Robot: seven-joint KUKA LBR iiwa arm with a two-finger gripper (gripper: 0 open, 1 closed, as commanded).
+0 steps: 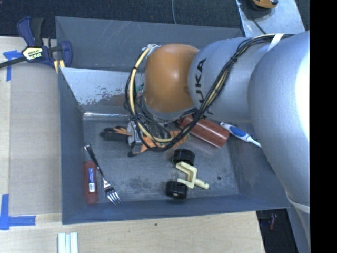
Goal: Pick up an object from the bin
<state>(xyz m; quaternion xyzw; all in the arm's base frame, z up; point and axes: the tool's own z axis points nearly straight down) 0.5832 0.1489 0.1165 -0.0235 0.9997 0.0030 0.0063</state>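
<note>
My gripper (pixel 137 137) is low in the middle of the bin, mostly hidden under the arm's wrist. It stands right at a black tool with orange handles (pixel 115 133), which lies on the bin floor and runs under the gripper. Whether the gripper touches the tool cannot be told. A brown-red cylinder (pixel 206 132) lies just to its right, partly beneath the arm. A black-and-cream plastic piece (pixel 183 177) sits in front of the gripper.
A metal fork (pixel 103 176) and a red stick-shaped item (pixel 91 183) lie along the bin's left front. A white-and-blue toothbrush (pixel 241 134) pokes out at the right by the arm. The arm covers the bin's back right.
</note>
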